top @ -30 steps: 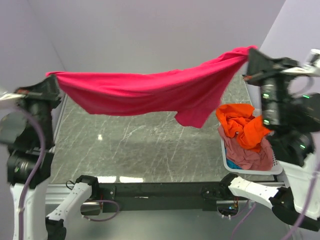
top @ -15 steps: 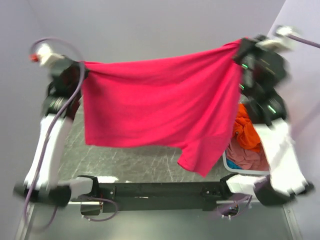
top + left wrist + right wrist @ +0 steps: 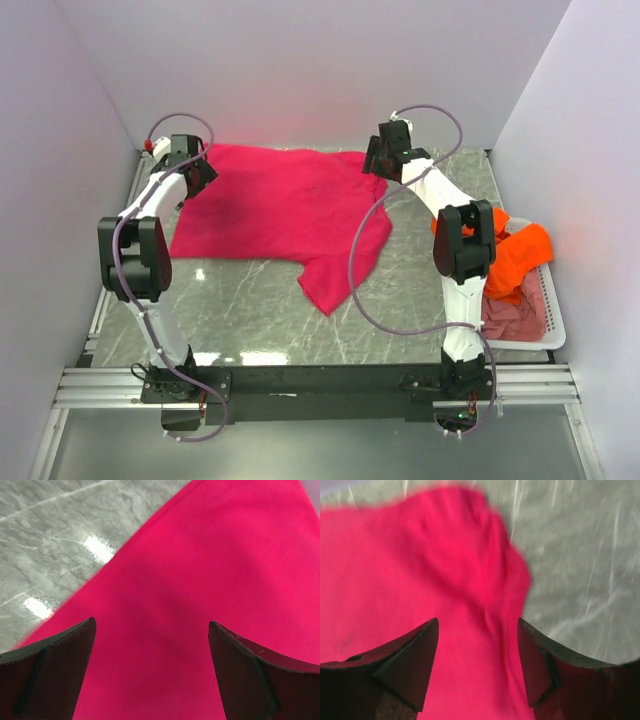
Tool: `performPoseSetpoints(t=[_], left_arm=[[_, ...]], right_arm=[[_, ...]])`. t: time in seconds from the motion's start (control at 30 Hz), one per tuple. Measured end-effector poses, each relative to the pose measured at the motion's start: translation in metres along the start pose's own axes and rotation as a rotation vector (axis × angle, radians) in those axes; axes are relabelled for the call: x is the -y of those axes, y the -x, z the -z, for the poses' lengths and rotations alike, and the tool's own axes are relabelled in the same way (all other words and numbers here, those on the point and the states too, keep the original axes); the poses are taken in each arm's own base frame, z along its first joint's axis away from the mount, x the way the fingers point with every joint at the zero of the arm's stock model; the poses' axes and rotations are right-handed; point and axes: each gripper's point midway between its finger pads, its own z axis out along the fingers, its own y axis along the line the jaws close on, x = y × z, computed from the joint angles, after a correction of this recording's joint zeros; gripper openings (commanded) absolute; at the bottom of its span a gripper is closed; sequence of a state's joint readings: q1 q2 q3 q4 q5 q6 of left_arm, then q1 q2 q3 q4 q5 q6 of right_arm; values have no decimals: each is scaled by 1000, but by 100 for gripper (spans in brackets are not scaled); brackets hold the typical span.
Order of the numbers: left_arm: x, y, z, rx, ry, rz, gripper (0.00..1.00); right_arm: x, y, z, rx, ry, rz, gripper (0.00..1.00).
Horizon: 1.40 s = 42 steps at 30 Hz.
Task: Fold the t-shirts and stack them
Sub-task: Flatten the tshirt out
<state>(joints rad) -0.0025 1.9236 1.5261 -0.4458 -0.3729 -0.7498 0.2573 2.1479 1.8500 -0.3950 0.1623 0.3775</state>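
While both arms reach to the far side of the worktop [image 3: 250,310], the crimson-magenta t-shirt [image 3: 290,205] lies spread on it, running from under one gripper across to the other. The left gripper [image 3: 150,672] hovers over the shirt's left far corner with its jaws spread wide and nothing caught between them. In its wrist view, smooth crimson cloth fills the space beneath and ahead of the jaws, and bare grey marble shows off to their left.

The right gripper [image 3: 477,665] sits over the shirt's right far corner. Its jaws also stand apart, less widely than the left pair, and hold nothing. Below and ahead of them the cloth is slightly rumpled, and its edge curves away to bare worktop on the jaws' right.

From above, most of the shirt lies flat between the two grippers. One part of it trails nearer, toward the arm bases, closer to the right gripper than to the left.

Well off to the right of the right gripper, beside that arm's elbow, a white basket [image 3: 553,335] holds a crumpled orange t-shirt [image 3: 515,255] on top of a pink-red t-shirt [image 3: 510,312].
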Motion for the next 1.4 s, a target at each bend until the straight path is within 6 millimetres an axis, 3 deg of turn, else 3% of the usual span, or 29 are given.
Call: performPoseSetpoints(t=[0.13,0.27,0.33,0.47,0.57,0.7,0.83,0.93,1.07,1.13,1.2,1.23,1.27,1.3,1.4], left_arm=[[-5,12,24,33,-8,44,99],[-43,7,66,63,18,127,99],[-69,5,75,67,38,184,99],[-129,3,55,34,122,297,99],[-153,-5,32,-16,168,333,95],[-153,-23,6,-96,160,325,89],[-147,-29,-15,-142,145,302,81],[-141,-24,-27,-148,137,295,71],[-138,-26,-44,-163,142,293,48],[-140,-31,-50,-175,155,289,45],[-138,-28,-50,-171,148,291,35],[-139,-29,-50,-172,150,293,28],[-139,-30,-50,-176,153,294,10],[-140,-31,-51,-179,156,295,1],[-141,-33,-53,-180,159,291,1]], right_arm=[[-4,-6,16,-17,30,-1,74],[-3,-15,71,7,67,-22,74],[-9,-20,102,34,104,-22,75],[-47,-47,149,53,208,37,75],[-90,-88,168,-1,303,119,74],[-125,-145,178,-105,378,200,74],[-129,-180,177,-181,377,240,74],[-126,-193,175,-205,364,251,73],[-120,-203,174,-227,343,259,73],[-116,-207,173,-235,333,261,73],[-112,-213,172,-248,323,264,73],[-110,-216,171,-257,316,266,73],[-108,-218,171,-263,312,269,73],[-107,-220,171,-267,310,272,73],[-107,-225,174,-278,313,283,71]])
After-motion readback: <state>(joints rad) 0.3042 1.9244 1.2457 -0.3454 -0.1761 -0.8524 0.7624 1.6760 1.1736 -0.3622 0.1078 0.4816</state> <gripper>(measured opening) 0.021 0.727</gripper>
